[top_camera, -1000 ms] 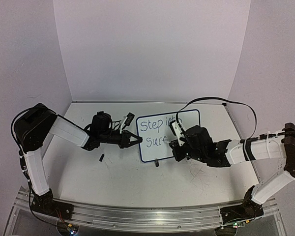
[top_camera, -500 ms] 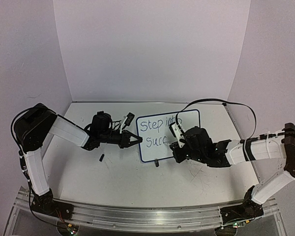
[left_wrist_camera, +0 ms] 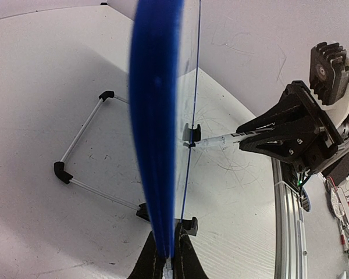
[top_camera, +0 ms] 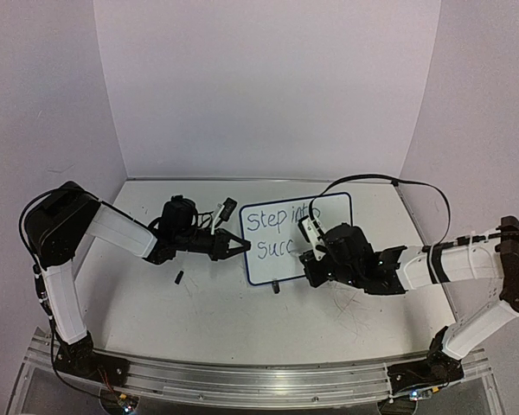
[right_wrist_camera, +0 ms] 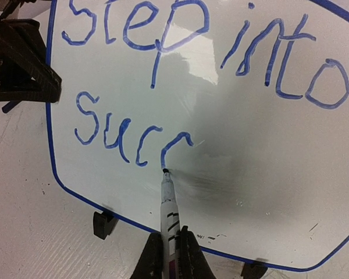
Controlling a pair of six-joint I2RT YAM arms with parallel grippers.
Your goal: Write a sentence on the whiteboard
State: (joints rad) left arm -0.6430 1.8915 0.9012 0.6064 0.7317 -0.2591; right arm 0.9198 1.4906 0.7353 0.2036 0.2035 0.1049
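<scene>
Movement: right gripper (top_camera: 314, 252) has been carried slightly down the board, drawing the second "c"; left arm unchanged.
Left gripper (left_wrist_camera: 168, 264): clamped on the whiteboard (right_wrist_camera: 256, 145) frame's left edge, board stood mid-table.
Right gripper: closed on marker (right_wrist_camera: 167, 203), tip touching board.
Sentence (right_wrist_camera: 157, 58): "Step into / succ" written.
Advice: light, even pressure is advised; "ess." remains.

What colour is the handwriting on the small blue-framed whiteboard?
Blue; the handwritten words show best in the right wrist view.
</scene>
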